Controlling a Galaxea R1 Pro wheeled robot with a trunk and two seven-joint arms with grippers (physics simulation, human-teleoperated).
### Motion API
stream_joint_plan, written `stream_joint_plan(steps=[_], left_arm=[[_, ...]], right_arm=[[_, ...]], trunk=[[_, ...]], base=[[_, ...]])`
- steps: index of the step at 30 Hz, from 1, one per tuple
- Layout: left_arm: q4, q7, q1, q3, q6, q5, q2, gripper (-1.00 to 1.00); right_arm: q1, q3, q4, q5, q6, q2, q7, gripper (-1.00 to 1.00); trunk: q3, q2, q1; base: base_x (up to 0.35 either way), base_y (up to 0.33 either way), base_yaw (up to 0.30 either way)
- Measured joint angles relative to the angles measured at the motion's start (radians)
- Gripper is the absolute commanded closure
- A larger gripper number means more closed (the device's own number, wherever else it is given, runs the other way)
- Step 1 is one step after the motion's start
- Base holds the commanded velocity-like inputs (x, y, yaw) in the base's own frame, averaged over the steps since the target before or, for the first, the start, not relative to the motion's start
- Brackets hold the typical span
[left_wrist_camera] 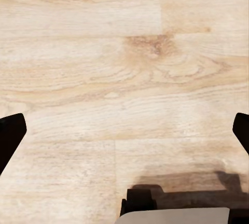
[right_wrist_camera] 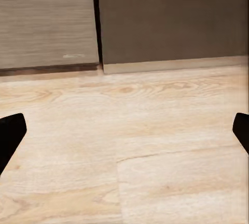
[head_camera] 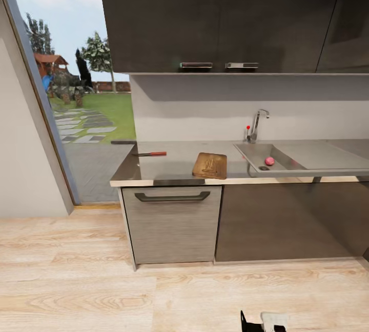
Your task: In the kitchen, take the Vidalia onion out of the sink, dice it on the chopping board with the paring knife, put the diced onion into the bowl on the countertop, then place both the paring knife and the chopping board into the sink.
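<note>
While both claws hang spread over floor | Vidalia onion (head_camera: 269, 161) in sink (head_camera: 297, 156) | chopping board (head_camera: 210, 166), paring knife (head_camera: 151, 154) left of sink on desk (head_camera: 174, 165)

- Dark wall cabinets (head_camera: 230, 14) up top, two chrome handles (head_camera: 196, 65) at lower edge.
- Grey drawer front (head_camera: 171, 224) with dark bar handle (head_camera: 172, 197).
- Light wood floor (head_camera: 102, 291).
- Glass door (head_camera: 77, 116) at left: lawn, trees, paving.
</note>
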Motion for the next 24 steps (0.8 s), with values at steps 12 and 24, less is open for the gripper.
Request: stream_joint_plan(steps=[12, 24], left_arm=[[-0.3, -0.004, 0.031, -0.006, -0.021, 0.004, 0.002, -1.0], [-0.646, -0.003, 0.313, -0.01, -0.019, 0.004, 0.0, -1.0]], right_arm=[[0.0, 0.001, -0.261, -0.001, 0.175, 0.002, -0.013, -1.0], [-0.001, 0.002, -0.524, 0.0, 0.352, 0.003, -0.066, -1.0]], trunk=[[0.0, 0.0, 0.0], [0.0, 0.0, 0.0]], base=[[0.0, 0.0, 0.0], [0.0, 0.0, 0.0]])
